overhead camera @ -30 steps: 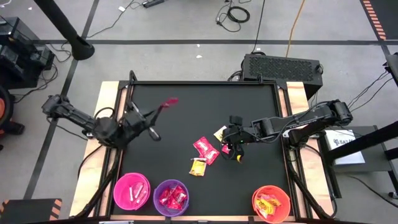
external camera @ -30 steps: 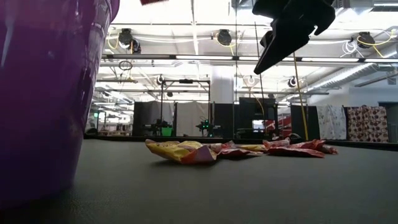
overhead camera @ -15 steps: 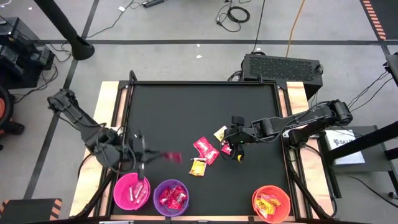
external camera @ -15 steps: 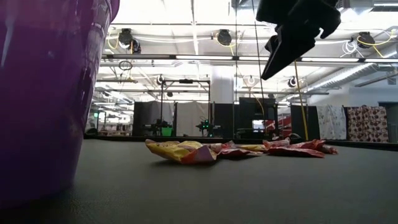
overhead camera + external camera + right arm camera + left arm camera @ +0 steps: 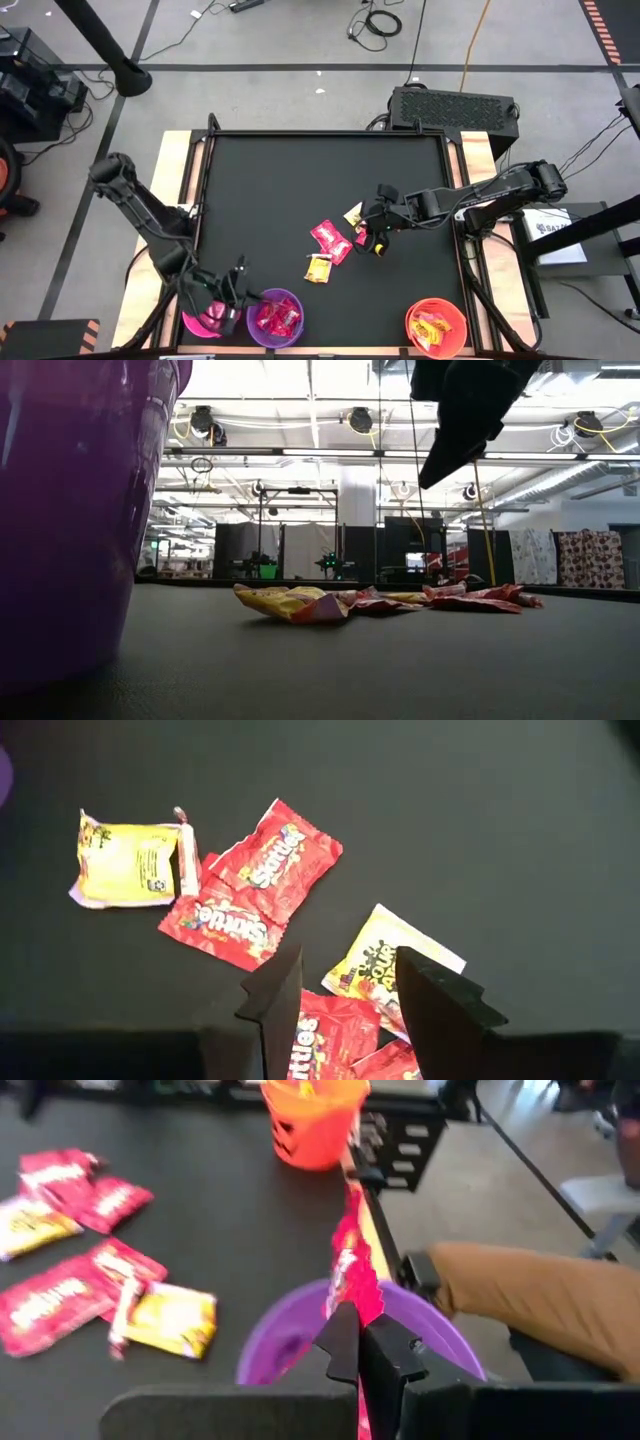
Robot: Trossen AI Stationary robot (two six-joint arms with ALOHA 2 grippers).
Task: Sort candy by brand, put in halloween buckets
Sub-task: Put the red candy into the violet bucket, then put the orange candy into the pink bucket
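Note:
My left gripper (image 5: 360,1325) is shut on a red candy packet (image 5: 350,1265) and hovers over the purple bucket (image 5: 300,1330), between it and the pink bucket (image 5: 203,322). The purple bucket (image 5: 276,318) holds red packets. The orange bucket (image 5: 437,327) holds yellow ones. My right gripper (image 5: 345,995) stands open above a loose group of red and yellow candy (image 5: 250,895) lying flat at mid-table, nothing between its fingers. In the low view it hangs at the top (image 5: 465,420) above the candy (image 5: 300,603). My left gripper pinches the red packet by its near end (image 5: 352,1308) between its two fingers. The fingers come slanting down from the table's left side. The packet sticks out past the fingertips edge-on, lifted clear above the purple bucket's mouth.
All three buckets stand along the table's near edge. A person's leg in tan trousers (image 5: 540,1295) shows beyond that edge in the left wrist view. Bare black tabletop (image 5: 280,180) lies toward the far and left sides.
My left gripper has swung from the left middle of the table toward the near edge and down, turning as it went, carrying the red packet to above the purple bucket. My right gripper has rolled slightly in place.

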